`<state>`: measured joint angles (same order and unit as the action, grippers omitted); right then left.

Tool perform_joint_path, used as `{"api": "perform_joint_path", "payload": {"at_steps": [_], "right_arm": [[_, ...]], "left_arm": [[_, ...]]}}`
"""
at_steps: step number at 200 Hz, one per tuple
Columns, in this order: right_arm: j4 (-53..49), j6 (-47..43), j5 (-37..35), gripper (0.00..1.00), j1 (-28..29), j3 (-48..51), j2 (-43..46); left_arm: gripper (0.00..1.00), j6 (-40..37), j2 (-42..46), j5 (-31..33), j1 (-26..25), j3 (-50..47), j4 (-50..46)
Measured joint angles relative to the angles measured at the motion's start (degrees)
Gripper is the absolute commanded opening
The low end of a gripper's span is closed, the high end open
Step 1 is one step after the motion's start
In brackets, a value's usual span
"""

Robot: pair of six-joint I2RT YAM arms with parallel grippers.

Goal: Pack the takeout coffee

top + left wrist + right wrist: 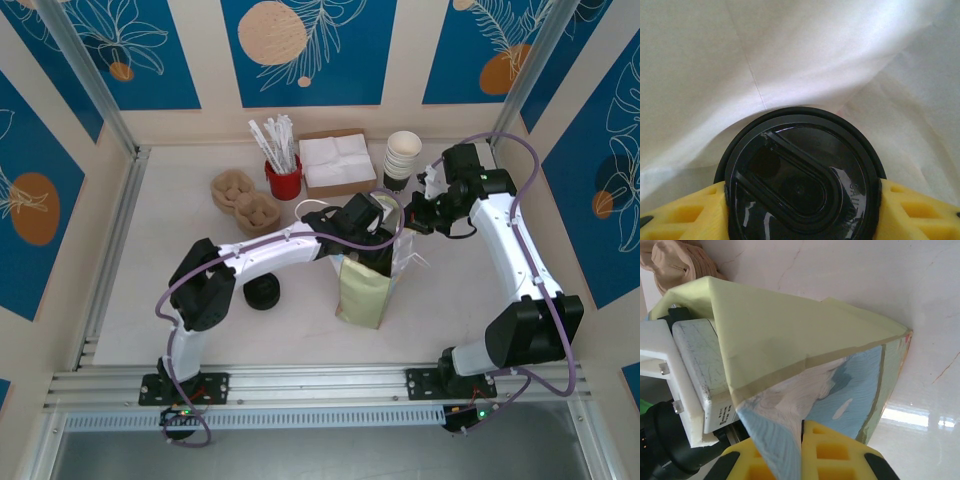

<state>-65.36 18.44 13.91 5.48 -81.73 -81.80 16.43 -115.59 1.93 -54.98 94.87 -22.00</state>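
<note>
Left claw (800,207) grasps the coffee cup (800,170) by its black-capped top, which faces up, long axis upright, inside the white-lined bag (362,290) standing mid-surface (170,230); right claw (802,452), clenched, pinches the bag's right top edge

Bright, diffuse light — lid (800,185) glares (edges soft).

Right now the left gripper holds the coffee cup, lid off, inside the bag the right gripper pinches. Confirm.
Not off: the left wrist view shows the black lid on the coffee cup. The left gripper holds it inside the bag the right gripper pinches.
</note>
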Motion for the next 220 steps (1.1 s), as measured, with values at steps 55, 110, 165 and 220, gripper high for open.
{"api": "perform_joint_path", "payload": {"at_steps": [55, 110, 165, 220], "right_arm": [[0.72, 0.42, 0.0, 0.0, 0.15, 0.57, 0.52], [1.27, 1.05, -0.09, 0.0, 0.15, 2.16, 2.16], [0.15, 0.72, -1.84, 0.0, 0.15, 2.19, 2.38], [-5.4, -1.79, -7.32, 0.0, 1.11, -2.43, 0.68]], "left_arm": [[0.71, 0.07, 0.28, 0.0, 0.0, 0.94, -1.99], [0.78, 0.07, 0.22, 0.0, -0.13, 4.28, -7.87], [0.86, 0.66, 0.13, -0.04, -0.13, 6.27, -10.47], [0.89, 1.25, -0.02, -1.2, -0.13, 8.55, -11.39]]}}
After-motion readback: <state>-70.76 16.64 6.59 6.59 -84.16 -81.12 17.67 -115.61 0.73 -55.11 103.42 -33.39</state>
